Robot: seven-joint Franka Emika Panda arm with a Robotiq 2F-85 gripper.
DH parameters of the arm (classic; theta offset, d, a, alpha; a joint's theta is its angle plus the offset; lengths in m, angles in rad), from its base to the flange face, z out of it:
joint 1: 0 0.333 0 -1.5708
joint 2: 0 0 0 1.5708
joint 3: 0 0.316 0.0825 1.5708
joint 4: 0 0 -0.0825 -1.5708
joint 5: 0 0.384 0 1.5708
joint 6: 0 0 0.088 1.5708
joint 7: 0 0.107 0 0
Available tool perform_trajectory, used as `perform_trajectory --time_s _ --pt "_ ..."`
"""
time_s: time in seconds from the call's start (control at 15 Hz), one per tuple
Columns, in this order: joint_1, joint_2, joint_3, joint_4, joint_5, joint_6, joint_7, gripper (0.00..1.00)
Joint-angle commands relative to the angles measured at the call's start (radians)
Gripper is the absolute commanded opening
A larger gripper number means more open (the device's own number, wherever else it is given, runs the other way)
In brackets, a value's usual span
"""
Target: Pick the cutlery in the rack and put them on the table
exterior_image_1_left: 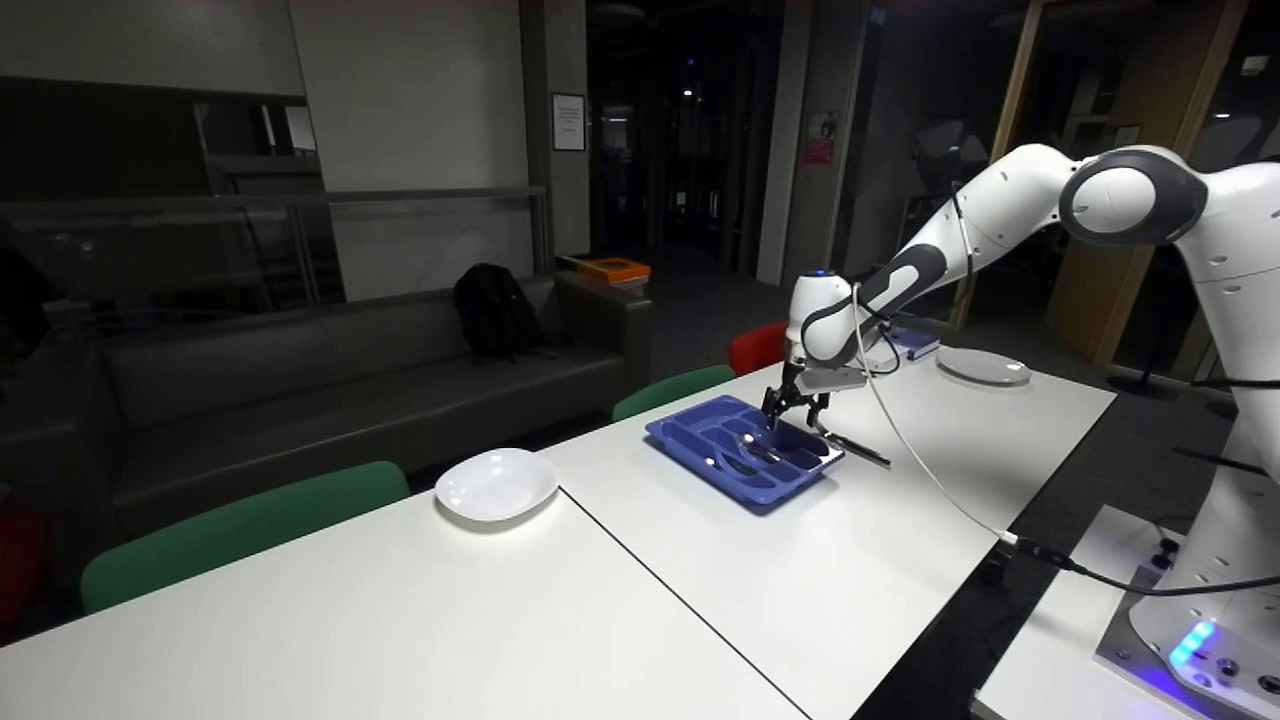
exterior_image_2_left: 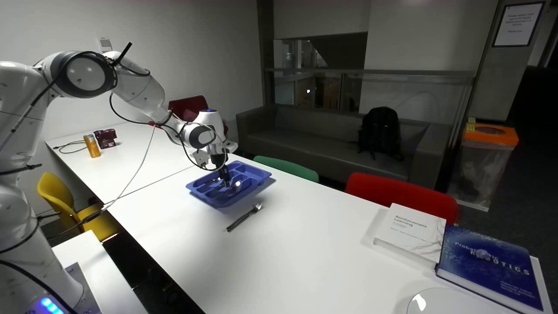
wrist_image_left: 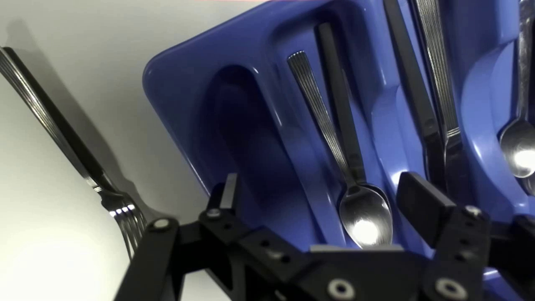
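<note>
Hovers over the rack with the gripper spread wide, clutching nothing! Brackets spoons lying lengthwise inside the rack, with bowls toward its middle. Shows a strip of table between the rack's rim and a near-parallel fork.

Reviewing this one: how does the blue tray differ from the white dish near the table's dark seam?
The blue tray is rectangular, while the white dish has a rounded outline. The tray is split into compartments holding cutlery; the dish is one undivided hollow. The open pincer is over the tray but well away from the dish. Both rest on the white table.
</note>
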Motion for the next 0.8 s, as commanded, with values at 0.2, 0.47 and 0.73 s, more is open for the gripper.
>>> perform_trajectory --time_s 0.2,0.47,0.73 --pt "0.013 -0.002 -0.014 0.003 -0.01 -0.009 0.006 1.0" --pt "0.015 0.026 -0.007 0.027 -0.004 0.009 0.004 1.0" --pt "0.024 0.059 -0.003 0.067 -0.004 0.016 0.0 1.0"
